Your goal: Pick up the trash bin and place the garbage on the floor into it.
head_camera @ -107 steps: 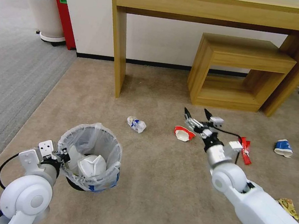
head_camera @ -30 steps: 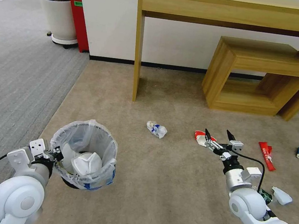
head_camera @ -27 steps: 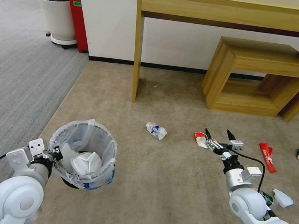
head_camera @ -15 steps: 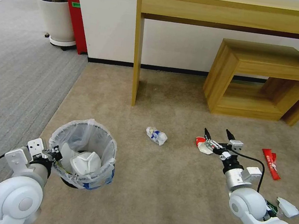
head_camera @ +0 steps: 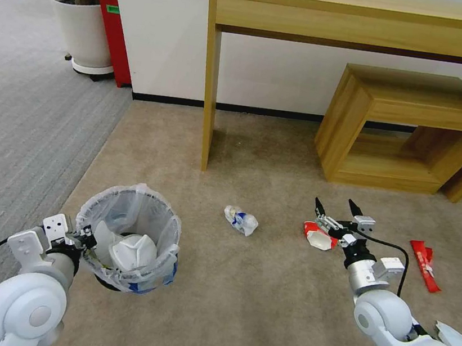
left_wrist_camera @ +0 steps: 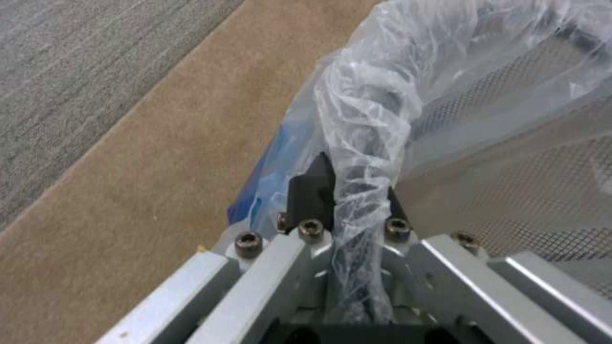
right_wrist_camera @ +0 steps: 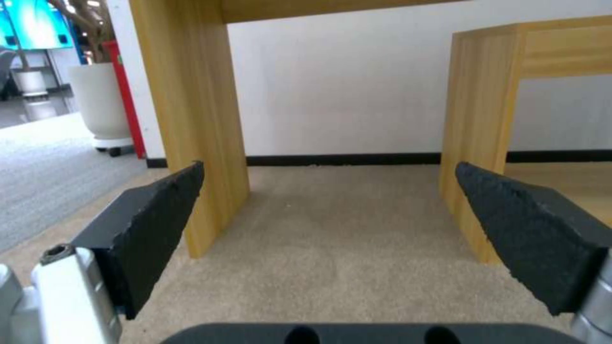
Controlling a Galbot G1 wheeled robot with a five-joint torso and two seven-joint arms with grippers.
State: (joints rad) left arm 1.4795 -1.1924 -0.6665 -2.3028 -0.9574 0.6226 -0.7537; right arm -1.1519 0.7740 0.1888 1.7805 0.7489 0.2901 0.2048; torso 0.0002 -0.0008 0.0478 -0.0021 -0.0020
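Hovering with its black fingers spread wide and nothing between them, the right gripper (head_camera: 338,209) sits high above and a little beyond the crushed red-and-white cup (head_camera: 319,236), which lies on the beige carpet (head_camera: 258,307) slightly toward the robot's left of the fingertips and back toward the robot's base. In the right wrist view the two pads (right_wrist_camera: 153,224) frame bare carpet and the desk leg (right_wrist_camera: 191,119) ahead, so the cup seems to be below and behind the line of the fingers, not between them. The cup's longer side runs roughly across the robot's front, its white mouth turned toward the robot. The right arm is plainly the nearer one; I judge it must drop a long way and draw back a touch to straddle the cup.

The left gripper (left_wrist_camera: 344,200) is clamped on the bagged rim of the trash bin (head_camera: 126,238), which it holds at the robot's left, well apart from the cup. A crumpled blue-and-white plastic bag lies between bin and red cup; a red wrapper (head_camera: 425,265) lies to the right
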